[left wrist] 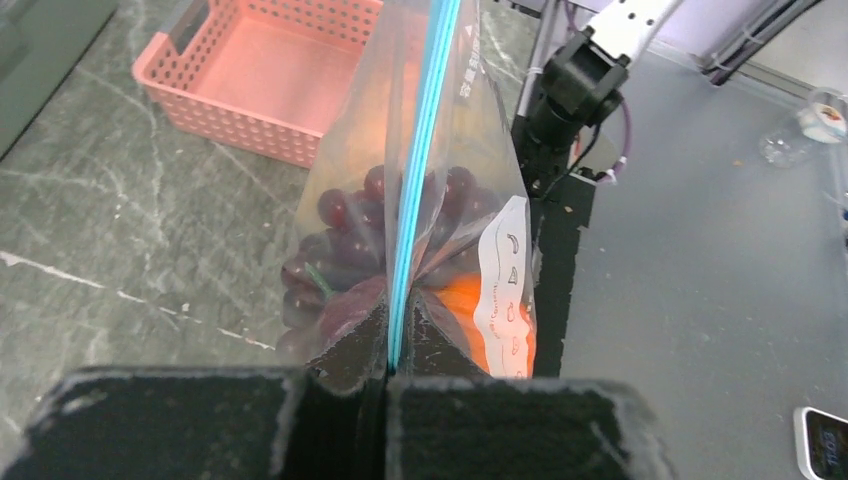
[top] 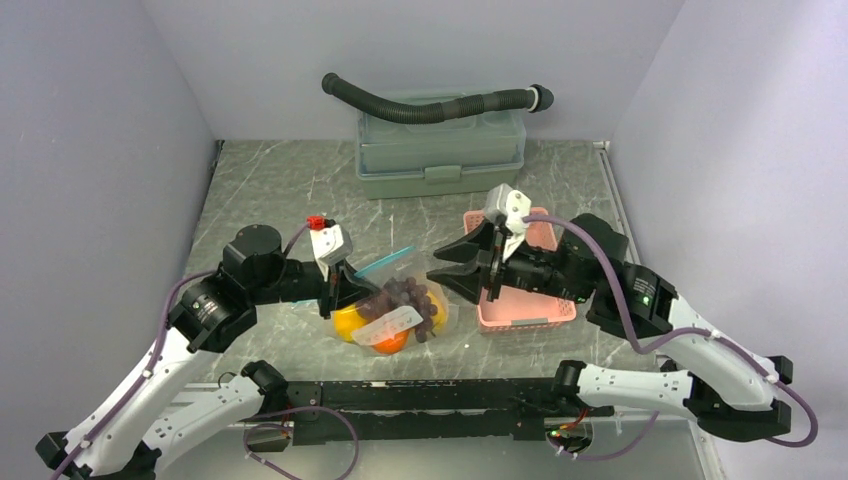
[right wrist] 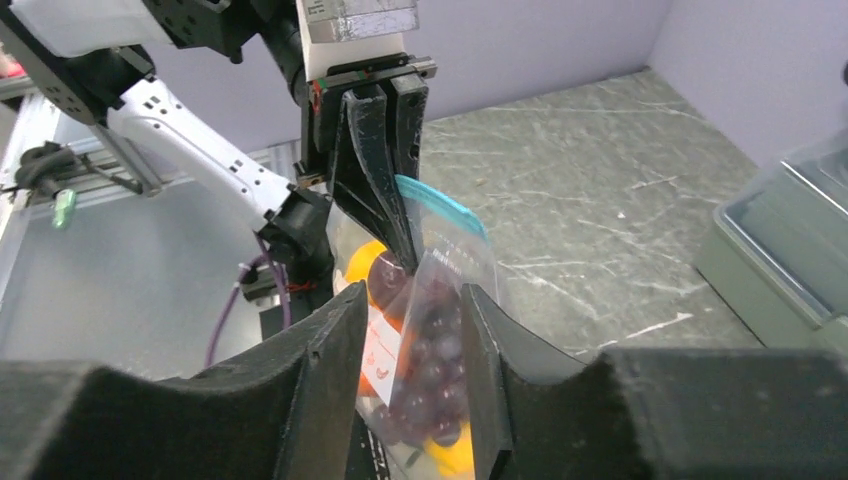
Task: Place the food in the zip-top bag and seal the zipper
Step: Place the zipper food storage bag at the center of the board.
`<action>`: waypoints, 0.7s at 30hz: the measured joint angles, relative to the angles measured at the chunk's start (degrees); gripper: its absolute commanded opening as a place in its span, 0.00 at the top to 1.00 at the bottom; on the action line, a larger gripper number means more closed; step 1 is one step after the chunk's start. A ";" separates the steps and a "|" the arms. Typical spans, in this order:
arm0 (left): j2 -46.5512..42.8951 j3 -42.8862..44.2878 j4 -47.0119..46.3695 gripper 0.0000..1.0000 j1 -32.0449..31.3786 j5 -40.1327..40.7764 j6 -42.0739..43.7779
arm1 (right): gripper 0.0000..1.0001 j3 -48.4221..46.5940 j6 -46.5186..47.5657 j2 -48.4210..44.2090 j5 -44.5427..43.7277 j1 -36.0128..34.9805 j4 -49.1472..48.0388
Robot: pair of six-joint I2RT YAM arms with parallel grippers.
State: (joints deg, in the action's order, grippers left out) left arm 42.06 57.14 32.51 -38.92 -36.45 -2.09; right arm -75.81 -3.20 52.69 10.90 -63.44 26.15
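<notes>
The clear zip-top bag (top: 402, 310) stands on the table, held up by its mouth. Inside are the purple grape bunch (top: 412, 297), the orange ball (top: 391, 343) and a yellow piece (top: 347, 319). My left gripper (top: 343, 287) is shut partway along the teal zipper (left wrist: 418, 190), which runs straight away from its jaws (left wrist: 390, 345). My right gripper (top: 443, 275) is open at the bag's right end. In the right wrist view the bag (right wrist: 440, 300) with the grapes (right wrist: 432, 350) shows between its spread fingers (right wrist: 330, 370).
The pink basket (top: 530, 305) sits under and behind my right gripper, empty in the left wrist view (left wrist: 270, 80). A green lidded box (top: 440, 155) with a black hose (top: 430, 103) on it stands at the back. Grey walls close both sides.
</notes>
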 measured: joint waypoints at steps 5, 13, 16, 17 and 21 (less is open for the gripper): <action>0.04 0.13 0.57 1.00 0.00 4.92 0.00 | 0.48 3.04 0.22 -4.28 -4.15 0.02 -0.50; 0.57 1.64 2.23 1.00 0.00 18.08 2.43 | 0.44 7.08 0.26 -8.96 -9.62 0.02 -0.44; 1.86 2.34 2.56 1.00 0.00 24.48 3.56 | 0.44 8.98 0.26 -10.19 -11.06 0.02 -0.37; 2.54 2.45 2.58 1.00 0.00 26.43 4.07 | 0.44 9.55 0.26 -10.54 -11.41 0.02 -0.22; 5.75 2.91 2.89 1.00 0.02 35.01 6.10 | 0.43 11.06 0.26 -11.23 -12.81 0.02 0.15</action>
State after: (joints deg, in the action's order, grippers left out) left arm 47.81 60.05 35.40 -38.89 -1.43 4.01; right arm -64.75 -2.94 41.45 -1.91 -63.42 26.30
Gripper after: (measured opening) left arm 0.012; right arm 0.564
